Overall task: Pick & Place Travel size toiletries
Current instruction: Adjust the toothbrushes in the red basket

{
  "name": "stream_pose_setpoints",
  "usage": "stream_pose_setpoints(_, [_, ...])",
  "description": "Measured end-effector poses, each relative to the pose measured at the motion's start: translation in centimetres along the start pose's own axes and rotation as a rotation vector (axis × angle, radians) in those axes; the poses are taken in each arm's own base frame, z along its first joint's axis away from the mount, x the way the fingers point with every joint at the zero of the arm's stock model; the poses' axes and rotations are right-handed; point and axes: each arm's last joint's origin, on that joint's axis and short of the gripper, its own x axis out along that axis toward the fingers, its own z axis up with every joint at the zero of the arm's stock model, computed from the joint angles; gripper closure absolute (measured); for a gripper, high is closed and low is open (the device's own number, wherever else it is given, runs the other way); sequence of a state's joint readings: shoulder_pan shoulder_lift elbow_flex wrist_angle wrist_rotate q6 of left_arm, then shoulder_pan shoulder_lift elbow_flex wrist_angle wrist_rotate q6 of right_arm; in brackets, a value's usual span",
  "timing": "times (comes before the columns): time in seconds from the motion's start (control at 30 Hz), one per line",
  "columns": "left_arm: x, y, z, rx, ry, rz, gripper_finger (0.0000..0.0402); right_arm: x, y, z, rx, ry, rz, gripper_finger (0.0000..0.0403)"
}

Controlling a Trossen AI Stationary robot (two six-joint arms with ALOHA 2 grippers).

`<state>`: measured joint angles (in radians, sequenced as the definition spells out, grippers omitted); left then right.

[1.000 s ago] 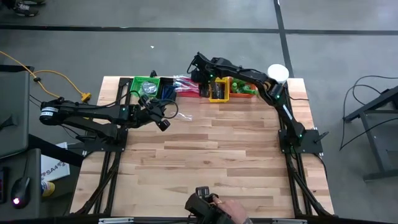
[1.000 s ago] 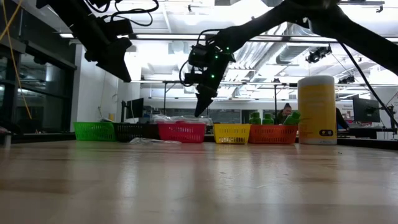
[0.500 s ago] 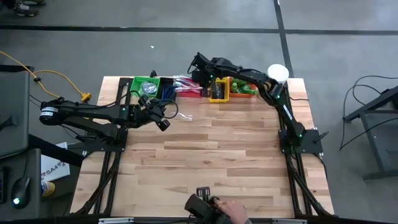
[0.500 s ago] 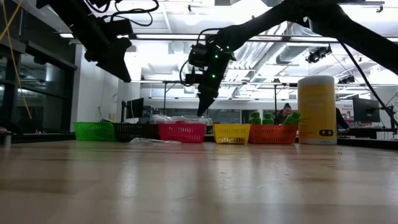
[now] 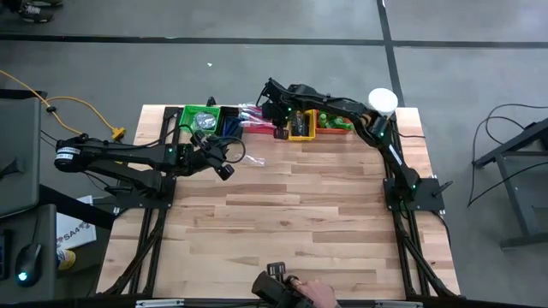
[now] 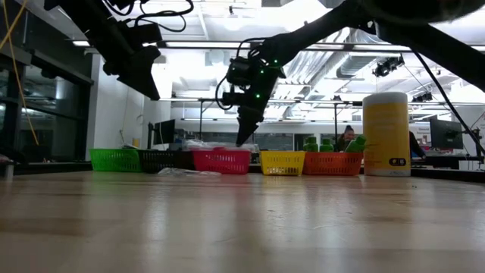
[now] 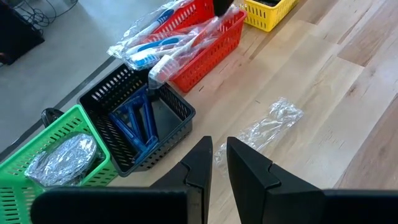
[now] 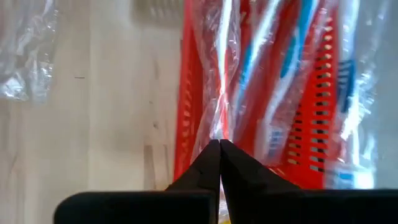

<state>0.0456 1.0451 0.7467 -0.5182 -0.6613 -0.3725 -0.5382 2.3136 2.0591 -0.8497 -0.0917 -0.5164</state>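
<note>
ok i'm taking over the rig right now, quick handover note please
Right gripper: shut on a toothbrush's wrapper, above the red bin of wrapped toothbrushes.
Left gripper: nearly closed, empty, raised near the black bin.
Sorted: blue razors in the black bin, foil-wrapped piece in the green bin, green bottles in the orange bin.
Left: a clear wrapper lies loose on the table; a toothbrush is held by its wrapper.

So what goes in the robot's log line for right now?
right hand: shut, over red bin | left hand: waiting near black bin
</note>
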Motion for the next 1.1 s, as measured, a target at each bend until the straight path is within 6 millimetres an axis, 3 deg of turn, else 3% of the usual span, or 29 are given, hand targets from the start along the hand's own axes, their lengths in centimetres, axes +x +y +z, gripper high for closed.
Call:
stream_pose_setpoints(0.5, [0.0,-0.1,0.0,-0.004,0.006,-0.018,0.0353,2.1,0.4,0.1,-0.015,0.011,-0.023,0.0401])
stream_pose_setpoints(0.77, [0.0,-0.1,0.0,-0.003,0.007,-0.019,0.0353,1.3,0.3,0.4,-0.019,-0.006,-0.054,0.0401])
stream_pose_setpoints(1.0, [0.0,-0.1,0.0,-0.003,0.008,-0.021,0.0353,0.4,0.1,1.2,-0.076,0.004,-0.215,0.0399])
stream_pose_setpoints(1.1, [0.0,-0.1,0.0,-0.003,0.008,-0.022,0.0353,0.2,-0.3,1.3,-0.114,0.015,-0.283,0.0377])
